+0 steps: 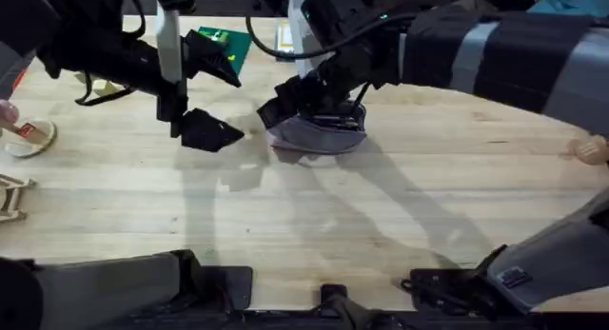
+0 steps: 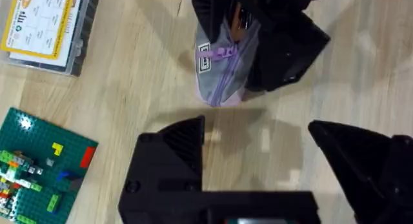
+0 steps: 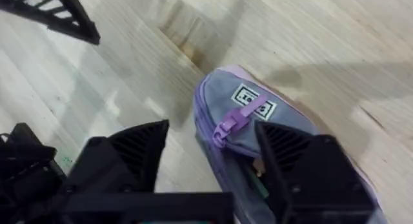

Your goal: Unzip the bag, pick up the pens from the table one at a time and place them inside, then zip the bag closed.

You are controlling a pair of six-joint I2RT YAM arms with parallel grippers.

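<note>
Upper middle of the overhead frame: bag point(image 1: 319, 135) lies on table point(image 1: 400, 206) | zipper point(image 3: 227, 124) partly undone, something orange, likely a pen, showing inside | right gripper point(image 3: 213, 166) spread at the bag's mouth, one finger above it, grasping nothing | left gripper point(image 2: 255, 156) spread, empty, just beside | zipping left.

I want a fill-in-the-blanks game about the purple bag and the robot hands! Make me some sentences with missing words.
1. The bag is the colour ____.
2. The zipper pull hangs at the bag's end, and the bag's top is ____, with something orange inside.
3. The left gripper has its fingers wide ____ above the bare table.
4. The green plate carries toy ____.

Missing words: purple; open; open; bricks
</note>
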